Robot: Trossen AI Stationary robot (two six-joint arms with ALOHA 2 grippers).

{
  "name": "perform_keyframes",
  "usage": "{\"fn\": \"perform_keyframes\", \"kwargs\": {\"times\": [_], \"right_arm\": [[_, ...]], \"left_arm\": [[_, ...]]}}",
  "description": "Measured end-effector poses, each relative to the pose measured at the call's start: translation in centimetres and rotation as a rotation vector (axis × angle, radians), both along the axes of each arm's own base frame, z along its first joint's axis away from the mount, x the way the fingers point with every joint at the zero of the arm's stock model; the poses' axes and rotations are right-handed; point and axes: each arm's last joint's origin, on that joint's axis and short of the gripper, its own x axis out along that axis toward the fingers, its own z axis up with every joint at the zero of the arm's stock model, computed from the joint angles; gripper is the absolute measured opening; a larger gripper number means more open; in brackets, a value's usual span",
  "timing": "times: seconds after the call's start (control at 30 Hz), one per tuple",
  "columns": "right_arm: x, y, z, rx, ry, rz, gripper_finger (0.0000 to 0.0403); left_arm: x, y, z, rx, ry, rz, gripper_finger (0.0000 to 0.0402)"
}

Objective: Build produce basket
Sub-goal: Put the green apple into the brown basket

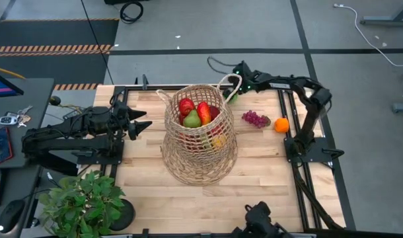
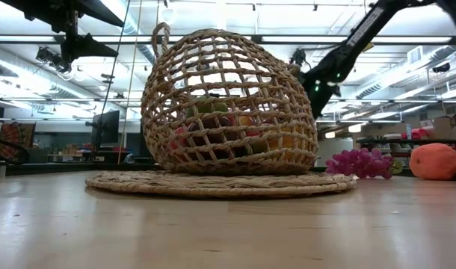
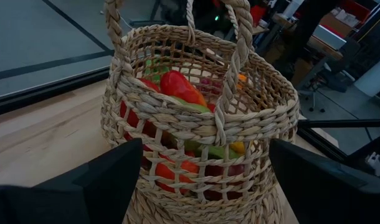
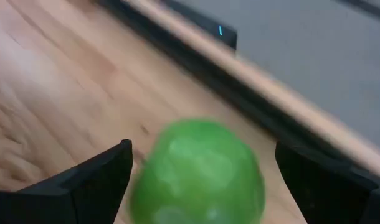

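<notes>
Tan open-weave basket [image 1: 200,142] holding red and green produce [image 1: 195,114], both grippers' fingers apart

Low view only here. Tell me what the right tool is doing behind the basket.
Observer: The right tool is open, with a green apple between its fingers. It has not closed on it.
Operator: Give me where that apple lies.
Observer: It lies on the table near the far edge, just behind the basket, by the handle on the right arm's side.
Operator: Report the left tool.
Observer: The left tool is open. It faces the basket from the left arm's side and is apart from it.
</notes>
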Motion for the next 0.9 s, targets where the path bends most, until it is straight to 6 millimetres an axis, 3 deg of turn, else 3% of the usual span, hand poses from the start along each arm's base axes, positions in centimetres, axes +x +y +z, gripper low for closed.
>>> {"fn": "perform_keyframes", "kwargs": {"times": [0.1,0.23,0.57,0.73,0.9], "right_arm": [[0.2,-0.1,-1.9,0.038,0.067,-0.007,0.0396],[0.4,-0.2,-2.9,0.073,0.08,0.027,0.0395],[-0.1,0.4,-2.5,0.099,0.102,0.028,0.036],[-0.7,1.0,-1.0,0.11,0.106,0.027,0.036],[-1.9,2.0,2.9,0.071,0.042,-0.002,0.036]], "left_arm": [[0.0,0.0,0.0,0.0,0.0,0.0,0.0357],[0.0,0.0,0.0,0.0,0.0,0.0,0.0357],[0.0,0.0,0.0,0.0,0.0,0.0,0.0357],[0.0,0.0,0.0,0.0,0.0,0.0,0.0357],[0.0,0.0,0.0,0.0,0.0,0.0,0.0357]]}}
